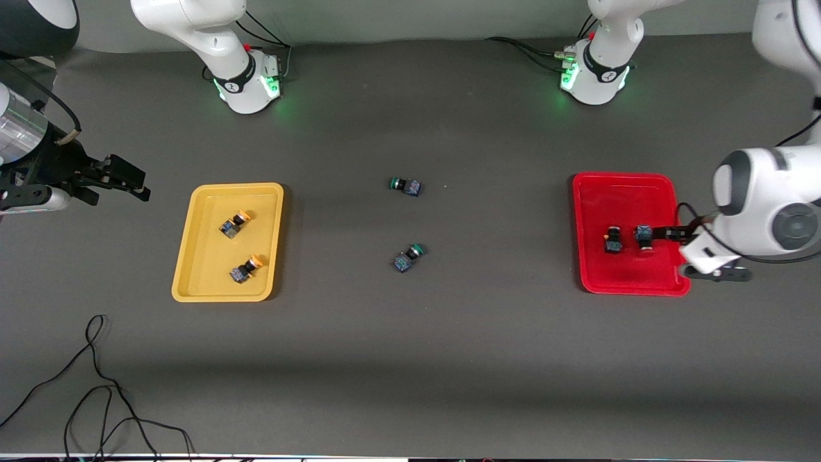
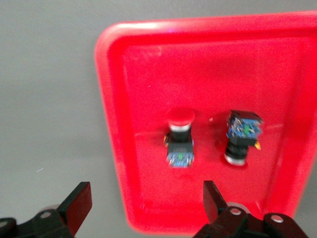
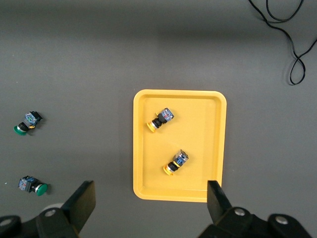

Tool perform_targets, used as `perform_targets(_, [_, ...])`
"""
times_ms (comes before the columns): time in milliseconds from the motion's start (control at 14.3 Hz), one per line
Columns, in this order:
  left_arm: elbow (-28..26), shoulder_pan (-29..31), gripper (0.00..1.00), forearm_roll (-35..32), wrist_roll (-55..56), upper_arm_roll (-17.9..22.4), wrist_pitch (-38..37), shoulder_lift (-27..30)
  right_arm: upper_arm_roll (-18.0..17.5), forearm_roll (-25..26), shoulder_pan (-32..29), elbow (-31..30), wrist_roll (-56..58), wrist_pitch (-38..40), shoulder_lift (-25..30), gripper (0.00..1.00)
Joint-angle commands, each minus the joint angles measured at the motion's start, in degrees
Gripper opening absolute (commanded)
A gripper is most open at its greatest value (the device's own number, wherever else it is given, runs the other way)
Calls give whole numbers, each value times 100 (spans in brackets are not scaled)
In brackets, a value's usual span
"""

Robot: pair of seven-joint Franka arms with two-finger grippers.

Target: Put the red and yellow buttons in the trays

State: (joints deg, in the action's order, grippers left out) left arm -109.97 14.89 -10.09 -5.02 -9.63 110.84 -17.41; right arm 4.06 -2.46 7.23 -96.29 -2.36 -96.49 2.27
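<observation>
- Loose black cable [image 1: 96,385] is lying nearest the front camera, toward the right arm's end
- Two yellow buttons [image 1: 234,224] [image 1: 247,268] are resting in the yellow tray [image 1: 192,256]; the right gripper [image 1: 131,179], fingers spread wide, is hanging just off that tray's end
- Two red buttons [image 1: 612,240] [image 1: 643,236] are sitting in the red tray [image 1: 616,282], one touching neither the other nor the left gripper [image 2: 146,203], which is hovering wide open over the tray's edge
- Two green buttons [image 1: 406,186] [image 1: 408,256] are lying between the trays
</observation>
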Motion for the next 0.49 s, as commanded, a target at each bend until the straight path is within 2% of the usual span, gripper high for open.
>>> perform_targets(0, [562, 66, 100, 427, -708, -30, -1052, 483, -1, 61, -3, 181, 157, 175, -87, 100])
perform_targets(210, [1020, 110, 100, 578, -1001, -30, -2055, 1062, -1, 53, -3, 207, 149, 183, -52, 100])
perform_targets(420, [1266, 58, 100, 903, -949, -65, -2461, 1555, -10, 52, -3, 225, 157, 183, -51, 100])
